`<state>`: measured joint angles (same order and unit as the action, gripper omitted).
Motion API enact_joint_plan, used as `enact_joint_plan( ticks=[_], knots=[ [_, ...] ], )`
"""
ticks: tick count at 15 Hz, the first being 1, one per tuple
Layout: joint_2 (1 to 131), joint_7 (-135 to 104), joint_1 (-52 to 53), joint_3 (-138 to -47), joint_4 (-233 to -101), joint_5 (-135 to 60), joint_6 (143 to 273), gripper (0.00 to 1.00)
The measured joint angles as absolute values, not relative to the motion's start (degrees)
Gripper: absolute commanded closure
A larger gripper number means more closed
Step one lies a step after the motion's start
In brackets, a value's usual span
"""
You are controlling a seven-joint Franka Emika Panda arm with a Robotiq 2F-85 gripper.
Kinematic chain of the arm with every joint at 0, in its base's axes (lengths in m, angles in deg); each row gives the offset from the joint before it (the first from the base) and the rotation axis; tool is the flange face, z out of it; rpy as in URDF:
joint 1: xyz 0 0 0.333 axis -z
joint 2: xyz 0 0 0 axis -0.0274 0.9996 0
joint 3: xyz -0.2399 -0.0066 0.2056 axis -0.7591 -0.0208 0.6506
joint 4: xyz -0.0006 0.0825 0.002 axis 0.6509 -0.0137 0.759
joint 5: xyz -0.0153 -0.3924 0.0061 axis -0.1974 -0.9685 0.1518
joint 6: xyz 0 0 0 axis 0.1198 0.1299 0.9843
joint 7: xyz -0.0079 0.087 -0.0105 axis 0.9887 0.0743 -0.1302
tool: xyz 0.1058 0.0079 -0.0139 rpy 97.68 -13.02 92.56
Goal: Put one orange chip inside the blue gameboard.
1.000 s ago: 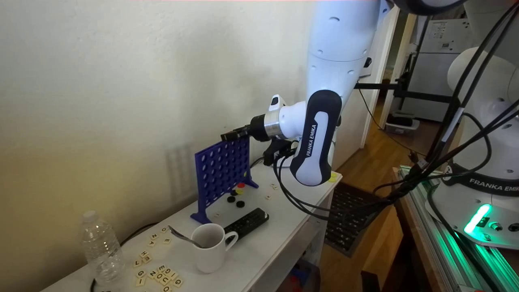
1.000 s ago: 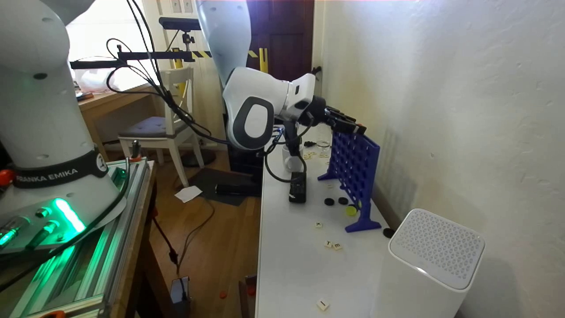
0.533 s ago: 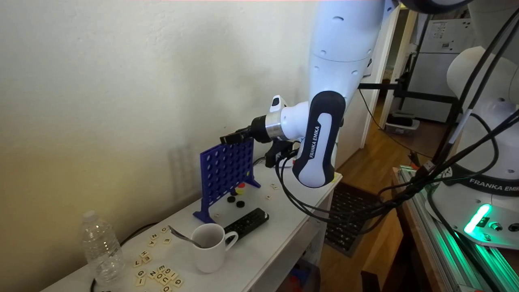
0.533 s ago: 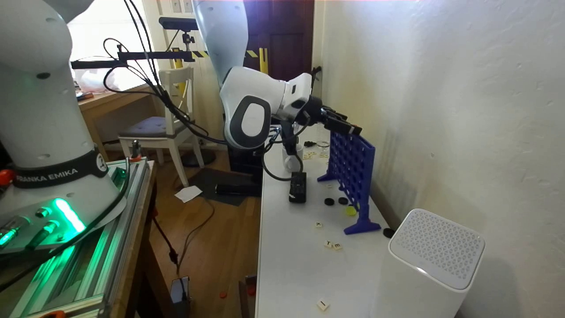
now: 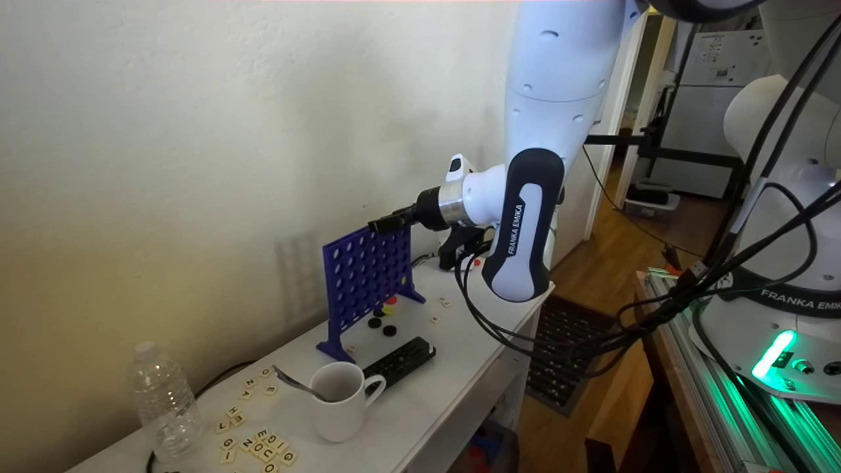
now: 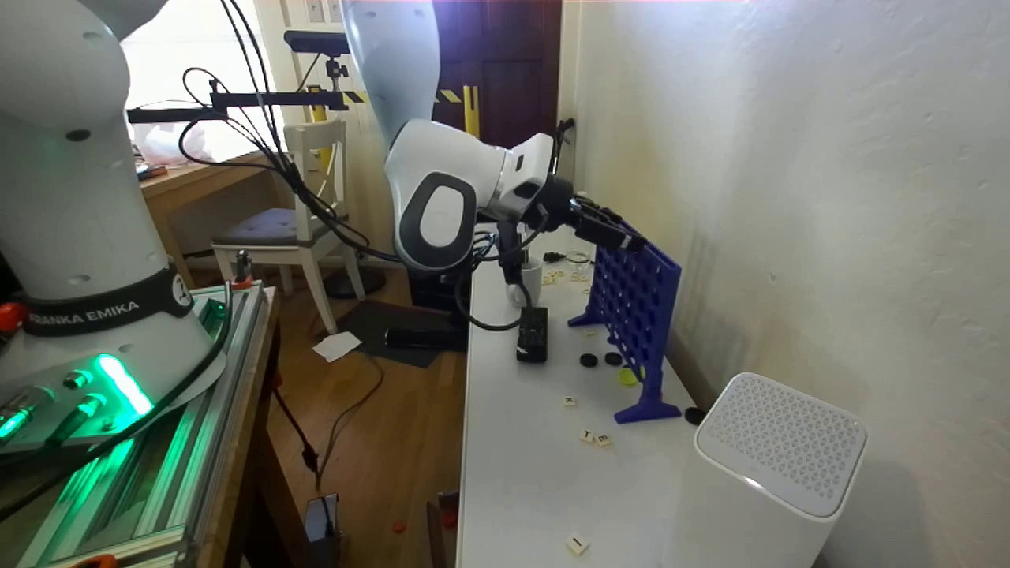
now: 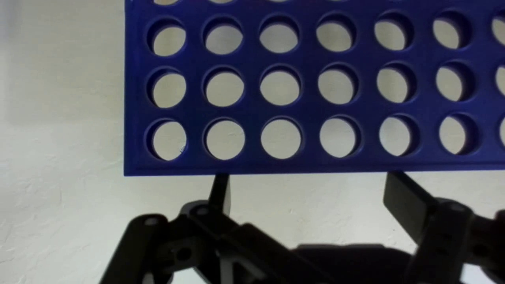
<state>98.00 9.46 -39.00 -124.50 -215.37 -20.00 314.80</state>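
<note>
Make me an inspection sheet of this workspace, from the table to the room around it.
Surface: white table, things spread across it
Job's things: blue gameboard standing; orange-red chip near its base; whether one is inside, unclear
Clutter: mug with utensil, bottle, remote, letter tiles, black chips
Jaws: open, nothing between them, at the gameboard's top edge
Cables: black cables hang below the arm
Surroundings: wall alongside, chair, red disc on the floor
</note>
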Motion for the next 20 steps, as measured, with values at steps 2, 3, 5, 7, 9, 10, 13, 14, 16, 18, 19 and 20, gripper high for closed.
enact_joint_plan(
  ticks=[2,3,5,7,9,10,13,14,16,18,19,20],
  knots=[
    [98.0,9.5,-39.0,-124.8,-215.4,-20.0,314.8,0.0],
    [98.0,9.5,-39.0,-124.9,-215.4,-20.0,314.8,0.0],
    [97.4,7.5,-37.8,-123.5,-215.4,-18.4,315.1,0.0],
    [95.8,5.8,-37.6,-122.7,-216.4,-15.4,314.8,0.0],
    [92.0,1.6,-38.0,-120.7,-218.8,-9.5,314.5,0.0],
    [89.6,0.3,-40.3,-121.4,-220.7,-5.9,314.2,0.0],
    [81.6,-5.9,-49.2,-122.7,-226.8,7.9,311.1,0.0],
    [78.8,-8.7,-52.5,-123.1,-228.7,13.0,309.1,0.0],
    [73.4,-15.0,-58.9,-123.6,-231.9,22.6,304.2,0.0],
    [69.2,-21.5,-63.2,-123.6,-232.4,32.2,298.9,0.0],
    [68.3,-23.6,-64.1,-123.6,-232.3,36.9,298.3,0.0],
    [68.0,-25.0,-64.4,-123.7,-232.3,39.8,298.3,0.0]
  ],
)
